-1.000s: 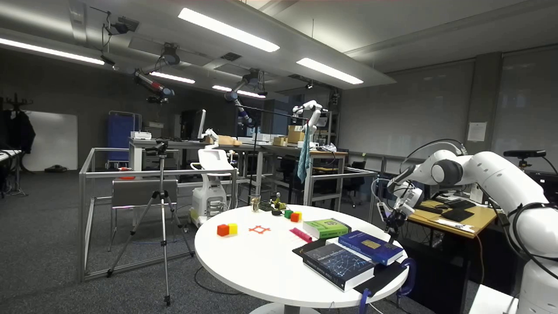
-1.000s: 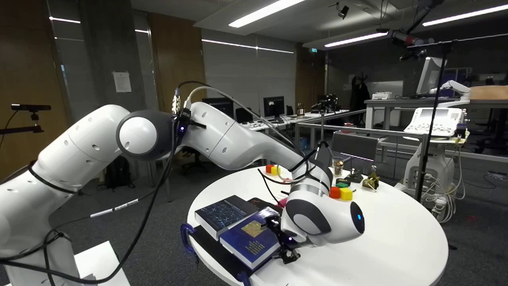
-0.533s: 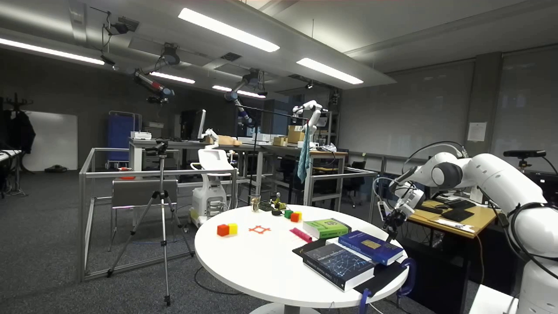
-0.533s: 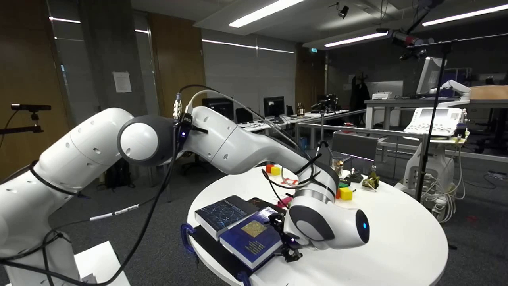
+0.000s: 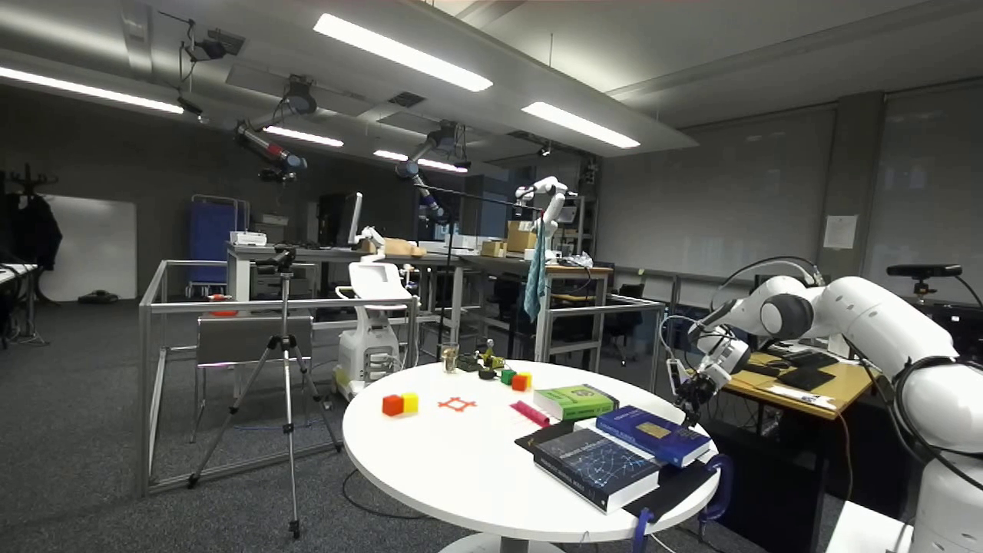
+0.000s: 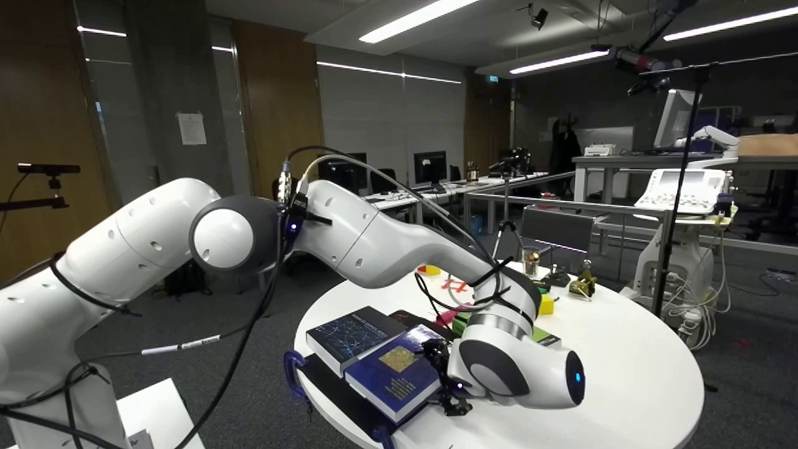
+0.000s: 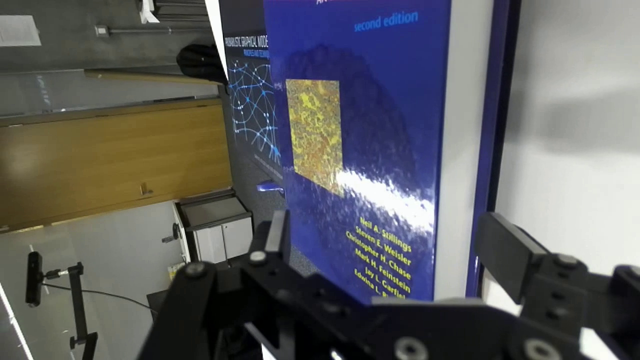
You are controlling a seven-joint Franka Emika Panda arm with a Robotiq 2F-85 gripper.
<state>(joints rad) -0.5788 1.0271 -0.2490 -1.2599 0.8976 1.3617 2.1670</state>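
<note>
A thick blue book (image 5: 653, 435) with a yellow square picture on its cover lies near the table's edge. My gripper (image 7: 390, 239) stands open at this book's page side, in the wrist view one finger (image 7: 276, 237) over the cover and the other finger (image 7: 505, 250) past the lower cover. Nothing is clamped; whether a fingertip touches the book I cannot tell. In an exterior view the gripper (image 6: 444, 379) sits right beside the blue book (image 6: 394, 374). A dark book (image 6: 352, 337) with a network pattern lies against the blue one. A green book (image 5: 576, 402) lies behind them.
The books rest on a black mat (image 5: 676, 491) held by blue clamps (image 5: 719, 488) at the rim of the round white table (image 5: 430, 461). A pink object (image 5: 530, 413), red and yellow blocks (image 5: 399, 404), an orange frame (image 5: 457, 403) and a glass (image 5: 449, 358) also stand there.
The arm has sunk lower, its elbow and wrist dropping. In an exterior view the wrist has shifted slightly right and down, uncovering the green book. The jaws stay open and the books stay put.
</note>
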